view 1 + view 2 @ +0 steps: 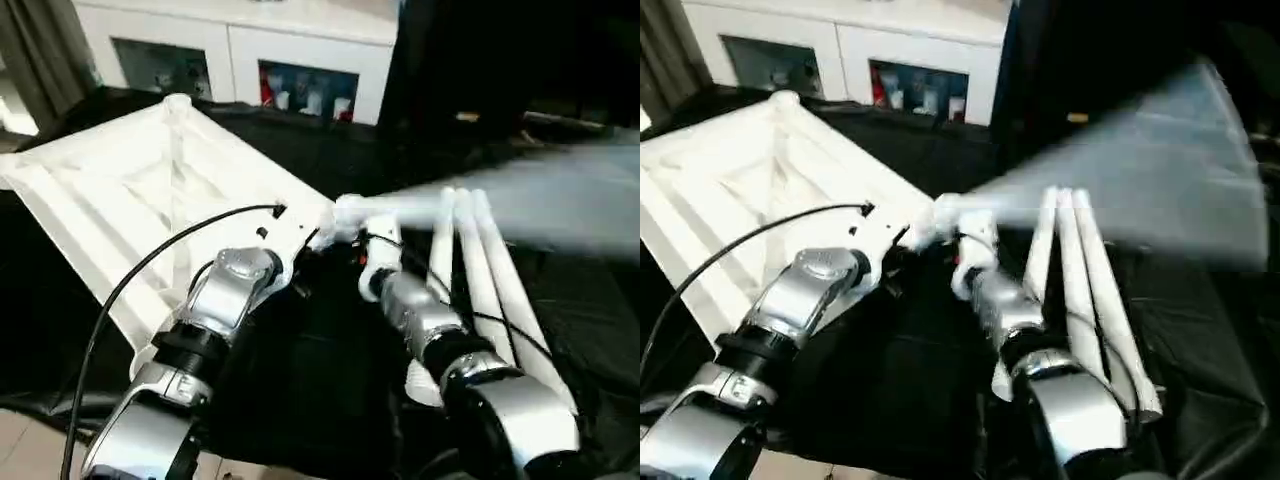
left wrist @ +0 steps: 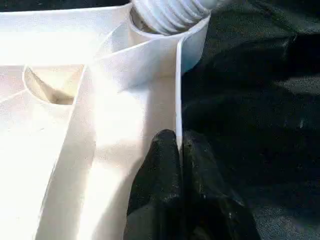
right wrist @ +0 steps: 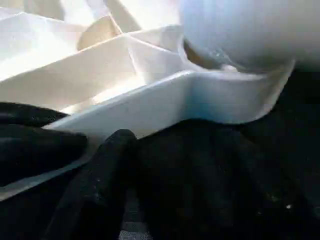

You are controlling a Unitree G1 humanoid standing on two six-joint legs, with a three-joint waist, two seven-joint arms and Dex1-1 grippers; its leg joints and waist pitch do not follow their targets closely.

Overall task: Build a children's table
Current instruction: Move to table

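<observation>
you see the black cloth [image 1: 330, 370] over the whole work surface, and on it lies the white tabletop [image 1: 110, 200], upside down, with its ribs and raised rim turned up. it sits on the left half of the scene, one corner pointing to the white glass-fronted cabinet [image 1: 250, 60] at the back, another corner pointing toward the middle.

at this near-middle corner, one white leg [image 1: 1120, 170] has its threaded end in the round corner socket [image 2: 170, 30]. the rest of this leg goes out to the right as a wide pale blur, so you cannot tell its exact angle. in the left wrist view the threads sit inside the socket wall.

three more legs [image 1: 480, 280] lie side by side on the cloth at the right, touching each other, just beside the right forearm.

the left gripper [image 2: 176, 165] is clenched on the thin raised rim of the tabletop, one black finger on each side of it, not far from the socket corner. the right gripper [image 3: 75, 150] is low at the outside of the same corner, near the rim; one of its black fingers [image 3: 35, 145] lies beside the rim and another rises over the cloth. they are a little open, not grasping anything; you cannot tell whether they are moving.

a black cable [image 1: 150, 260] runs along the left arm.
</observation>
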